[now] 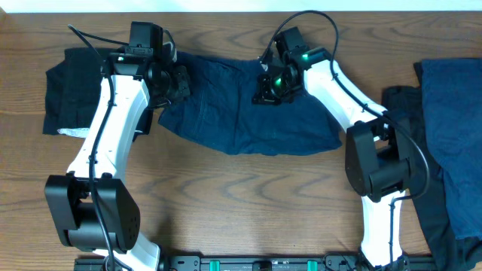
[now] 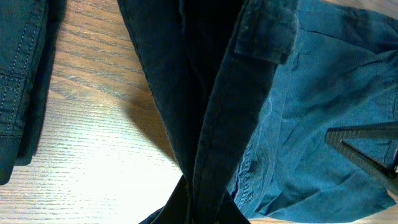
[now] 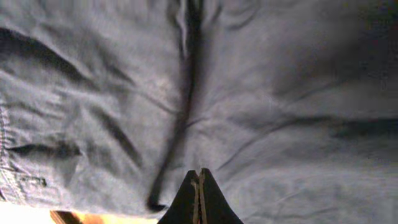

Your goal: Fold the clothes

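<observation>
1. The navy garment [image 1: 248, 113] lies spread at the far middle of the bench [image 1: 248, 188], long axis left-right.
2. The left end effector [image 1: 179, 81] is clamped on the garment's left edge.
3. The right end effector [image 3: 199, 183] is closed and empty, its tips above the cloth.

I find no text, brand, number or sign that I can read in any of my views. The one label is a small white tag [image 1: 73, 132] at the edge of the black garment [image 1: 68, 86] on my left. It is too small to show any print.
</observation>
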Robot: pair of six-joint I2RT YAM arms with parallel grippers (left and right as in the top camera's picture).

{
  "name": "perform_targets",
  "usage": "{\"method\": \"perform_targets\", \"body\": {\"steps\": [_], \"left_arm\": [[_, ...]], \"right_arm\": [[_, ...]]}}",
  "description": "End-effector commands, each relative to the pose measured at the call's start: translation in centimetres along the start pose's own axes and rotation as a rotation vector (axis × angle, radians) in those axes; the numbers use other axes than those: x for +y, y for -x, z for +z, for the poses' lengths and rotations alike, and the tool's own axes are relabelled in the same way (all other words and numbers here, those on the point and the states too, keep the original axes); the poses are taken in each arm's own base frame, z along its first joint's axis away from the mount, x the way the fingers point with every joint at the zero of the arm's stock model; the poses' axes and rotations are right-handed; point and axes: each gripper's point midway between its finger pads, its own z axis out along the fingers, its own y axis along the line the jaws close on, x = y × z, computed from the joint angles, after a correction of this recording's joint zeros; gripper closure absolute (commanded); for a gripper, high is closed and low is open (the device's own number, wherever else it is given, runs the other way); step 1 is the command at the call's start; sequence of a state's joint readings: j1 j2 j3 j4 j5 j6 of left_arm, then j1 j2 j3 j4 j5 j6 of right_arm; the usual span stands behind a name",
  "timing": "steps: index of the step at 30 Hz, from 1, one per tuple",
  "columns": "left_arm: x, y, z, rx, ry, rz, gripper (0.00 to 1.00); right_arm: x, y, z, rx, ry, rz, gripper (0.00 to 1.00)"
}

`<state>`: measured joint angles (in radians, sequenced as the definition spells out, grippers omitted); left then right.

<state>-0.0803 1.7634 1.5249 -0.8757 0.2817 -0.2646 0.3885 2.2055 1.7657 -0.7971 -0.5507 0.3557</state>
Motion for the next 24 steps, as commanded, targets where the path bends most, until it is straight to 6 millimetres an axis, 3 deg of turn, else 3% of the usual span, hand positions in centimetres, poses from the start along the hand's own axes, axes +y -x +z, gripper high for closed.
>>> {"method": "perform_targets", "body": {"steps": [1,9,12,17,24], "left_arm": [[-0.5,0.8,-0.9,-0.032,-0.006,0.018,0.94],[-0.4,0.6,-0.9,-0.022,-0.003,0.015,0.94],[-0.4,0.4,-0.9,-0.013,0.000,0.007,0.94],[-0.2,-0.3,-0.9,0.012,0.009,0.002,0.94],[-0.3,-0.1,-1.1,0.005,0.006,0.004,0.94]], "right_arm": [[0.1,0.0,1.3,0.007,0.002,-0.006,0.99],[-0.8,-0.4,7.7,0.034,0.013,0.013,0.99],[0.4,-0.8,9.2,0.059,0.105,-0.024,0.99],[1.0,0.4,8.5,0.029,0.142,-0.046,0.99],[1.2,5.0,4.2,-0.090,0.162,-0.078,0.99]]}}
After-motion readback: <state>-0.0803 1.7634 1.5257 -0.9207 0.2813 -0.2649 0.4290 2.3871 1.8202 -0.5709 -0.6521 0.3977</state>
